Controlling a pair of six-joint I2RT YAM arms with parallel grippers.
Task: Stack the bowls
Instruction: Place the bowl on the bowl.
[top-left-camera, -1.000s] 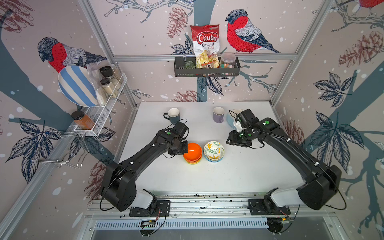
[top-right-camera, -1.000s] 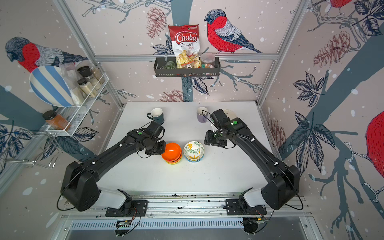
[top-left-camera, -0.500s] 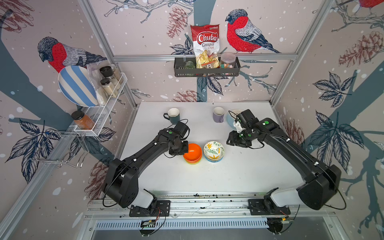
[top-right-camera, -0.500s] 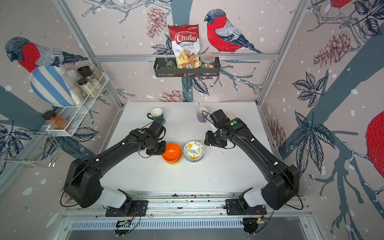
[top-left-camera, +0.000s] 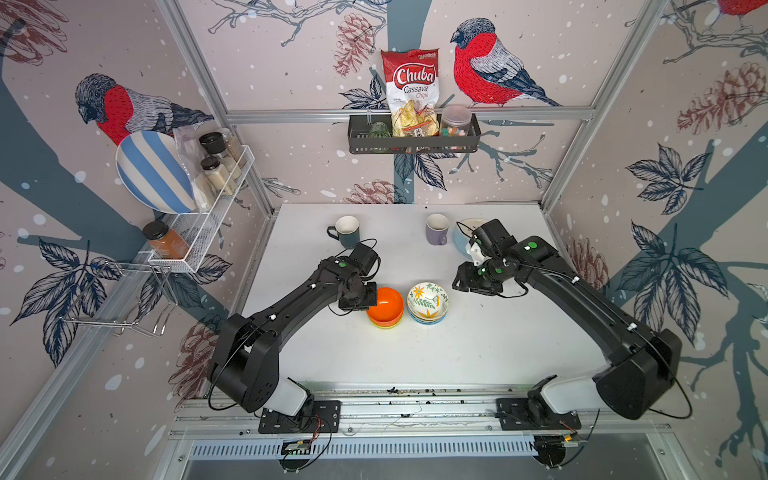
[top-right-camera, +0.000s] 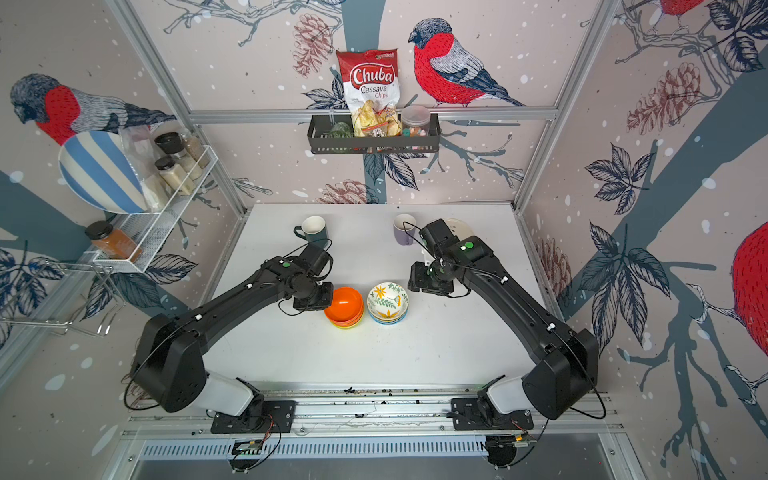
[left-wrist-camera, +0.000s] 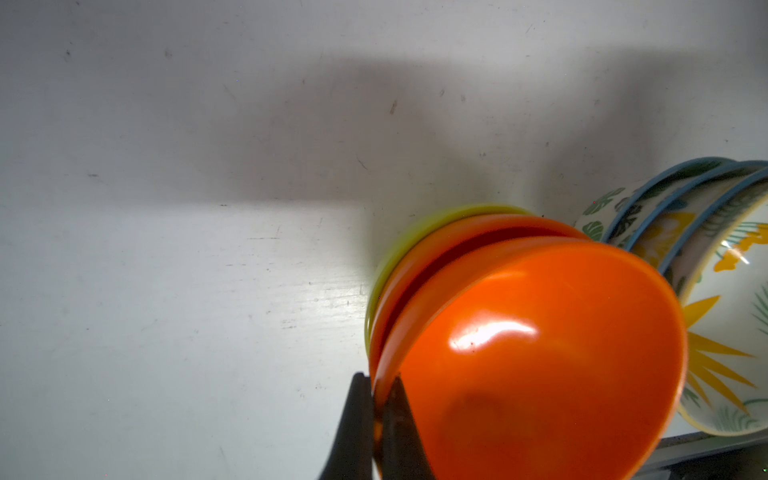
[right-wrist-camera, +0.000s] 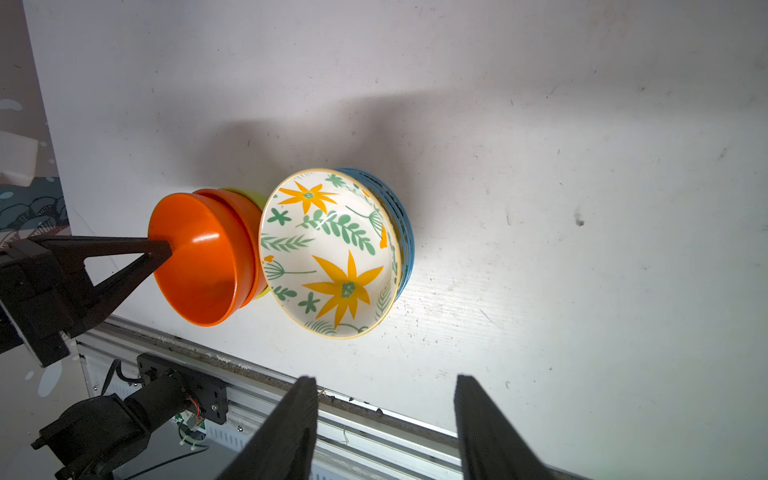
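Two stacks of bowls stand side by side mid-table in both top views. My left gripper (left-wrist-camera: 378, 386) is shut on the rim of the top orange bowl (left-wrist-camera: 540, 353), which sits tilted in a second orange bowl over a lime-green bowl (left-wrist-camera: 415, 232). The top orange bowl (top-left-camera: 386, 301) is just clear of the neighbouring stack, where a cream floral bowl (top-left-camera: 428, 299) rests on blue-rimmed patterned bowls. My right gripper (right-wrist-camera: 382, 386) hangs open and empty, behind and right of the floral bowl (right-wrist-camera: 332, 253) and apart from it. It shows in a top view as the right gripper (top-left-camera: 461, 282).
A dark teal mug (top-left-camera: 347, 230) and a purple mug (top-left-camera: 437, 228) stand near the back of the table. A pale plate (top-left-camera: 463, 243) lies partly behind the right arm. A wire rack (top-left-camera: 208, 216) hangs on the left wall. The metal rail (top-left-camera: 415, 403) runs along the front edge.
The left arm's shoulder and elbow have shifted slightly, while its gripper stays on the orange bowl's rim. The bowls and the right arm have not moved.
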